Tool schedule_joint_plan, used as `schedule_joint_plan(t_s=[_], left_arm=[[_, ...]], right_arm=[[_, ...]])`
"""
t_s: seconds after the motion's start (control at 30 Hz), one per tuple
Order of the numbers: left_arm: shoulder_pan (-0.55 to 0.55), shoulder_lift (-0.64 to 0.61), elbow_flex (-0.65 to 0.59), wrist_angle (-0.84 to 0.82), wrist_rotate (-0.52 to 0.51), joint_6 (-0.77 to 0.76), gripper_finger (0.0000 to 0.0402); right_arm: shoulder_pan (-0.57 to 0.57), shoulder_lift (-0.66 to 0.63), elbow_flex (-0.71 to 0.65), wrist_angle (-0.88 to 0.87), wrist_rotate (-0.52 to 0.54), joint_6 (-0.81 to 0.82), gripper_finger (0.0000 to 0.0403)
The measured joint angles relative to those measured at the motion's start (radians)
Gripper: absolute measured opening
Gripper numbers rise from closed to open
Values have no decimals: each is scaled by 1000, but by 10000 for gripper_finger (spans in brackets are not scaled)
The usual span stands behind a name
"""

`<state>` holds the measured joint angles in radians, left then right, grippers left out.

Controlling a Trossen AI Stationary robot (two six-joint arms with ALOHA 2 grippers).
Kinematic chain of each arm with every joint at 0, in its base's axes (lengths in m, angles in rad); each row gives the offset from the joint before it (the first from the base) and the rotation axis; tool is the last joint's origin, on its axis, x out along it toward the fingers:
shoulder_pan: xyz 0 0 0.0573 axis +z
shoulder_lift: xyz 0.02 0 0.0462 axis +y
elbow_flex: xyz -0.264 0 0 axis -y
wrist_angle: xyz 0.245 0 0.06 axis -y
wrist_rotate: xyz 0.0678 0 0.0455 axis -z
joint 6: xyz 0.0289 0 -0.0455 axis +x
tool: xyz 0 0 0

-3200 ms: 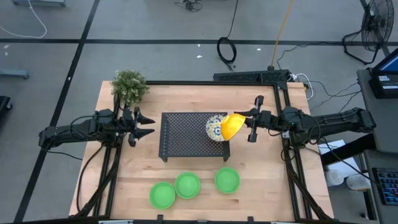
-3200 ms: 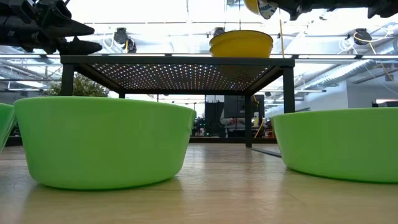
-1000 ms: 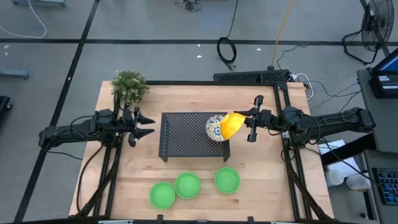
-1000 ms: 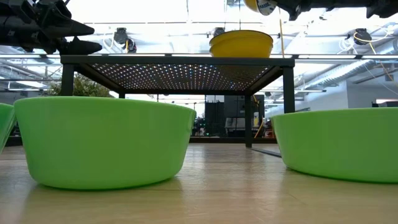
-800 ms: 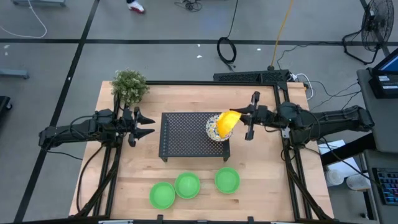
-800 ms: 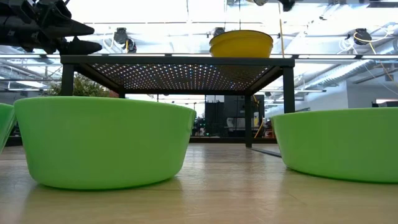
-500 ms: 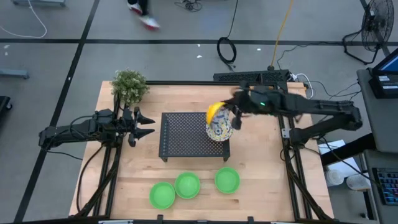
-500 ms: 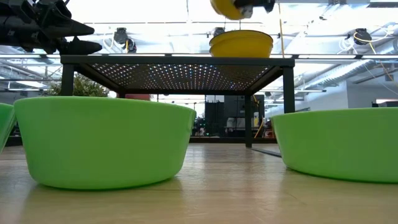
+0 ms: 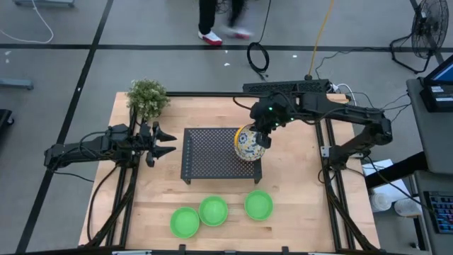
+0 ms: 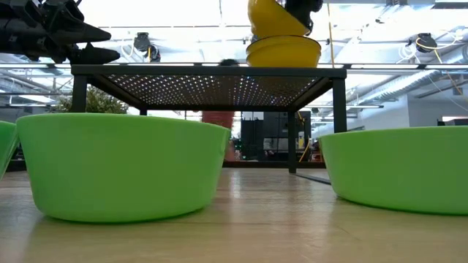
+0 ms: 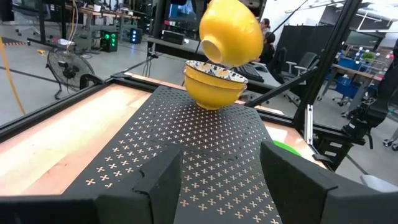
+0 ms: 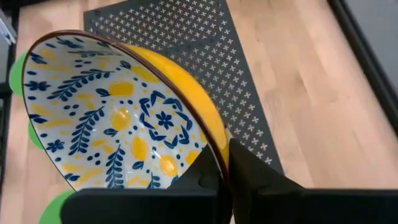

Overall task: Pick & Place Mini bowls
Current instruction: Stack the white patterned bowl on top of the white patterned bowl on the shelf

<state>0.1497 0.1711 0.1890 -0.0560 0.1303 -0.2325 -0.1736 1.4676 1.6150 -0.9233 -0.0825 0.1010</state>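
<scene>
My right gripper (image 12: 225,163) pinches a floral bowl (image 12: 118,115) by its rim, tilted above another bowl (image 11: 212,84) on the black rack (image 9: 216,152). Left gripper (image 9: 164,141) waits spread. Three green bowls (image 9: 214,210) sit near on the wooden table (image 9: 297,212); a person (image 9: 219,18) walks the far floor.

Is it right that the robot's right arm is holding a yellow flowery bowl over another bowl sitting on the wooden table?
Not quite. The other bowl sits on the black rack, not on the wooden table; the left wrist view shows it. The rest holds: the right gripper, jaws shut on the rim, holds the yellow flowery bowl above it.
</scene>
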Motion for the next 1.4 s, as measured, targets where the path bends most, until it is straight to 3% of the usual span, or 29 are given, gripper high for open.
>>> schedule_joint_plan(t_s=[0.73, 1.4], left_arm=[[0, 0, 0, 0, 0, 0, 218], [0, 0, 0, 0, 0, 0, 218]], right_arm=[[-4, 38, -6, -74, 2, 11, 7], [-4, 37, -6, -73, 3, 28, 65]])
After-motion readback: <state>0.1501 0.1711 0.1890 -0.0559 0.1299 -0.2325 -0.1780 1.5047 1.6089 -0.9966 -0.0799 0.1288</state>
